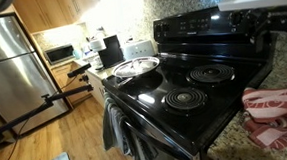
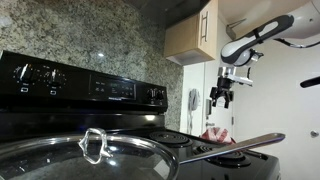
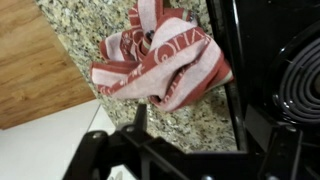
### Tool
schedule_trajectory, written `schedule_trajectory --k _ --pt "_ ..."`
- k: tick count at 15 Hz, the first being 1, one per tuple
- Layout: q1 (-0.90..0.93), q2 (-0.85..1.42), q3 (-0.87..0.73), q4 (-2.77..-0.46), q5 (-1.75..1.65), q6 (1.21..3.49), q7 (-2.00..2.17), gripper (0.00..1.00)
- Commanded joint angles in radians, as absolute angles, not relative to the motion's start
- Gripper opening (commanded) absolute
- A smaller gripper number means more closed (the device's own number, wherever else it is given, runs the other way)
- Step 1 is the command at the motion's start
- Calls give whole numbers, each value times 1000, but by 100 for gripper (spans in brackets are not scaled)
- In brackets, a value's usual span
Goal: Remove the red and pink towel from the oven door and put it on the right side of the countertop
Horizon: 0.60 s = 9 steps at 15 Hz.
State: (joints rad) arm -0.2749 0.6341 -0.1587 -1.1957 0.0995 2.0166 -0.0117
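Note:
The red and pink towel [image 3: 160,60] lies crumpled on the speckled granite countertop [image 3: 185,120], right beside the black stove. In one exterior view the towel [image 1: 276,117] [image 2: 213,134] rests to the right of the burners, in the other behind them. My gripper [image 3: 187,125] is open, its two dark fingers [image 3: 233,105] spread wide, with only bare granite between them and the towel just clear of their tips. In an exterior view the gripper [image 2: 222,92] hangs above the towel. The oven door [image 1: 153,150] shows on the stove's front.
A grey-blue towel [image 1: 114,127] hangs on the oven door handle. A glass-lidded pan [image 1: 135,67] [image 2: 90,155] sits on a burner. Coil burners [image 3: 300,85] lie close beside the towel. A steel fridge [image 1: 13,73] stands across the wooden floor.

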Motion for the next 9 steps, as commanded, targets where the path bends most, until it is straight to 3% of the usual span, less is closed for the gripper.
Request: schedule_trajectory --k 1,9 --pt "-199 486 -151 -1305 26 2004 -50 100" --pt "-47 346 -101 -1502 -131 2040 -35 100"
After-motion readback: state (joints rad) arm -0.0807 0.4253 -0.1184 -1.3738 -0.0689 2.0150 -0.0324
